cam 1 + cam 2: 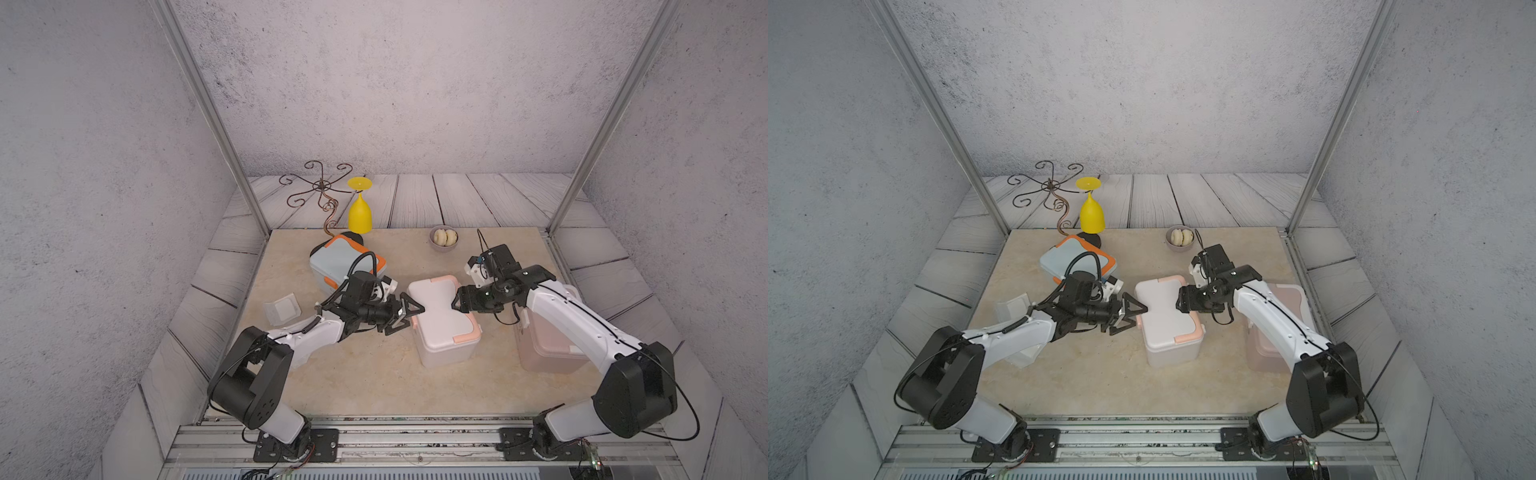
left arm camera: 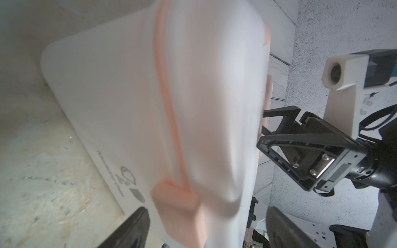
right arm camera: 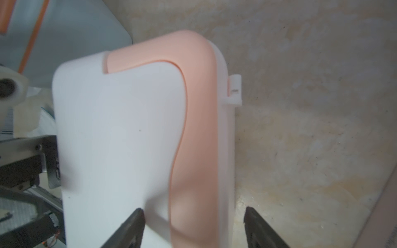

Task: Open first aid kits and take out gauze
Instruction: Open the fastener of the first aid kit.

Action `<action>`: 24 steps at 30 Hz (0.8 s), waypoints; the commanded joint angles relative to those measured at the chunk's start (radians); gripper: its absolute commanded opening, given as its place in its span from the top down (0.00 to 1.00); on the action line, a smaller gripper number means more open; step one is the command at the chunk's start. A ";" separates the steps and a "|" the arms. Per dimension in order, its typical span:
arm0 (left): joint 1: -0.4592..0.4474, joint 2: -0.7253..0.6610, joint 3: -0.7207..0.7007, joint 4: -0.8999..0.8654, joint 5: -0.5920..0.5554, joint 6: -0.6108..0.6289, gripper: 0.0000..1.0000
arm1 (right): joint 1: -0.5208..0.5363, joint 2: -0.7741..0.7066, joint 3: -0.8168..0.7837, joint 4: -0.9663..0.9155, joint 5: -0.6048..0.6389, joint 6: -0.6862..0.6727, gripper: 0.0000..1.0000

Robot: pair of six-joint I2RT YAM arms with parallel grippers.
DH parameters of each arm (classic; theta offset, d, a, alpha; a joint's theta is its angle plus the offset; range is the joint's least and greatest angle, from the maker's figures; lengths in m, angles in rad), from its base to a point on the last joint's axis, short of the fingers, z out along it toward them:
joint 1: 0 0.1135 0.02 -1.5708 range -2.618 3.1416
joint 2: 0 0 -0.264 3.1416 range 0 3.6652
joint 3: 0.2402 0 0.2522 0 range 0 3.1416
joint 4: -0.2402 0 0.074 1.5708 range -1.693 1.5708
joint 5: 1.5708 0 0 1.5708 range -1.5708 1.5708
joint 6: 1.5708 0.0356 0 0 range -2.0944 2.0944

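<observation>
The white first aid kit with peach trim [image 1: 440,320] stands mid-table with its lid down. My left gripper [image 1: 409,320] is open at its left end, and in the left wrist view its jaws [image 2: 208,232] straddle the peach latch [image 2: 178,206] without touching it. At the kit's right end my right gripper [image 1: 457,303] is open too, its jaws [image 3: 194,214] either side of the peach lid trim [image 3: 197,128]. The grey-blue kit with orange trim [image 1: 340,259] sits behind the left arm. The pink kit [image 1: 548,353] lies under the right arm. A white square packet, apparently gauze [image 1: 282,309], lies at the left.
A curly wire rack [image 1: 322,193] with a yellow upturned glass [image 1: 360,212] stands at the back left. A small grey bowl [image 1: 444,238] holding round pale things sits at the back, right of centre. Metal frame posts rise at both back corners of the table.
</observation>
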 commanded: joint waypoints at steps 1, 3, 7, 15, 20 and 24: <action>-0.011 0.047 -0.010 0.174 0.045 -0.063 0.12 | 0.013 0.023 -0.008 -0.126 0.022 -0.059 0.20; -0.019 0.085 -0.022 0.252 0.058 -0.108 0.14 | 0.042 0.042 -0.019 -0.126 -0.011 -0.061 0.18; -0.021 0.146 -0.074 0.492 0.066 -0.248 0.21 | 0.080 0.072 -0.039 -0.183 0.063 -0.025 0.27; -0.018 0.099 -0.101 0.532 0.048 -0.283 0.38 | 0.097 0.085 -0.083 -0.235 0.171 0.005 0.33; -0.017 0.032 -0.098 0.416 0.027 -0.244 0.43 | 0.097 0.110 -0.094 -0.224 0.180 0.011 0.33; -0.012 -0.022 -0.092 0.291 0.007 -0.199 0.43 | 0.097 0.127 -0.100 -0.212 0.182 0.016 0.33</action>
